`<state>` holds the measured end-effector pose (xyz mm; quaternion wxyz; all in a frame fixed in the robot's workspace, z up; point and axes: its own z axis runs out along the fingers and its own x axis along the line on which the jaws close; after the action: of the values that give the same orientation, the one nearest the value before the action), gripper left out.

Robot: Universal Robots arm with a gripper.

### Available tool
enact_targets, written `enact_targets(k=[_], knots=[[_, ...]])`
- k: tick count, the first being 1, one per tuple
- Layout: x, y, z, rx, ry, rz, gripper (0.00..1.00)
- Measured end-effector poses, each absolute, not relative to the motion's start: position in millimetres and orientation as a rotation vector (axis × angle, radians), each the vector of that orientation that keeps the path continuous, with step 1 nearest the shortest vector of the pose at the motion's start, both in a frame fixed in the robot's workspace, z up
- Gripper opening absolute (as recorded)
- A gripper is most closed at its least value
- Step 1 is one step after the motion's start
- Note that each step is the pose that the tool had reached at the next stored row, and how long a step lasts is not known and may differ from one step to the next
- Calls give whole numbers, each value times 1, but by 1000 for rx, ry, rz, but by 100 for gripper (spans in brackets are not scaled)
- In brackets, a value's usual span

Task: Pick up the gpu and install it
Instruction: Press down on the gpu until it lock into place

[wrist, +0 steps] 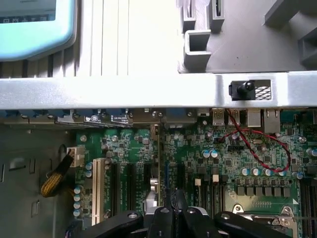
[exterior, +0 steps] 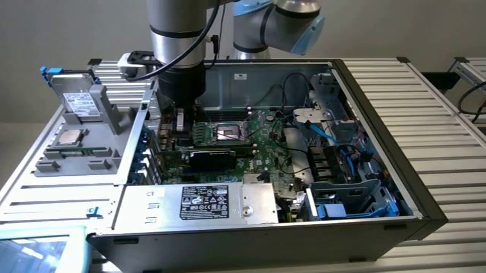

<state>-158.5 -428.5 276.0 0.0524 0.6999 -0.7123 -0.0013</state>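
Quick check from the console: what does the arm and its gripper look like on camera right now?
The arm is a brushed silver tube with pale blue caps on grey joints and a black cable running down its side. Below it sits a black cylindrical wrist section. The gripper is black, with narrow fingers on angled black linkage bars fixed by silver screws.

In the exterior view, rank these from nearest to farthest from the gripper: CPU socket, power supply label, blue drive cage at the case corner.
Measured from the gripper, shut, low inside the case over the motherboard:
1. CPU socket, just toward the exterior view's right.
2. Power supply label, on the silver box at the case's near edge.
3. Blue drive cage, near corner on the exterior view's right.
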Motion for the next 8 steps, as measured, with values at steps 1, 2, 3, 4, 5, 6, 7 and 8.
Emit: enact_targets(k=[1,2,3,4,5,6,7,8], knots=[[-159,-430,276,2129,-2165,-4,12],[-160,-431,276,2130,-2165,-4,12],[-160,-432,276,2130,-2164,-4,12],[-160,-432,276,2130,-2164,-4,12],[-160,-432,276,2130,-2164,-4,12],[-160,-432,276,2130,-2164,-4,12],[-160,-432,276,2131,-2164,-4,12],[-160,-432,277,2131,-2164,-4,12]])
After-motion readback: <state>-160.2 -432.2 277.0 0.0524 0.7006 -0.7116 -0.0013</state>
